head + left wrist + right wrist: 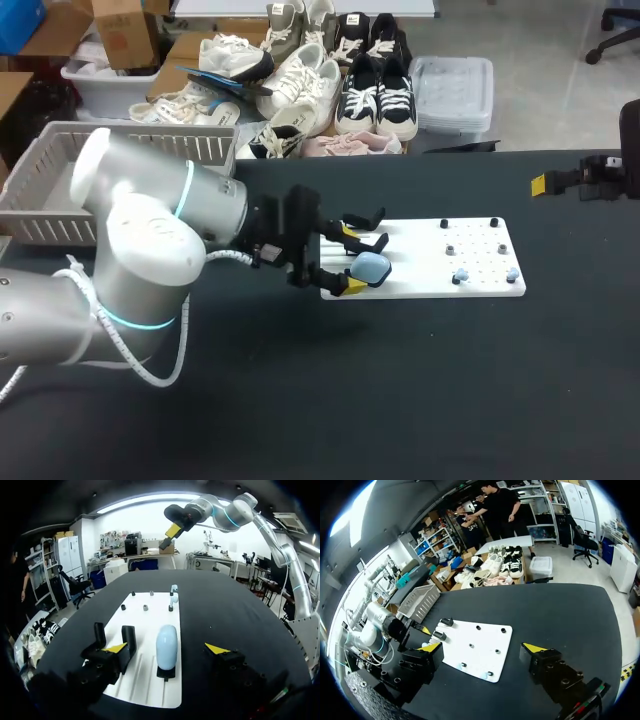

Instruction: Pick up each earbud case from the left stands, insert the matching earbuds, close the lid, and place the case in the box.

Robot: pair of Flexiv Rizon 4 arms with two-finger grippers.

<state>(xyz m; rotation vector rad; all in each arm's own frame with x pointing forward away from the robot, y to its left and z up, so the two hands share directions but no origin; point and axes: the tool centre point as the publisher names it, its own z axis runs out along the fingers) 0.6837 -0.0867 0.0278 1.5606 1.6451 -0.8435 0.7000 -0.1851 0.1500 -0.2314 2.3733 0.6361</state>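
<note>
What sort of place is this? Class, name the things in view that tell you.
Probably a robotics lab bench: a black table holds a white fixture board with pegs and stands, and the left gripper, open, brackets a pale blue earbud case standing on it.

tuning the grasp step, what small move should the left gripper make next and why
Probably move the left gripper a little further forward onto the light blue earbud case before closing. Its fingers stand open on either side of the case, with a gap showing on each side, and the case sits upright on its black stand on the white board.
</note>
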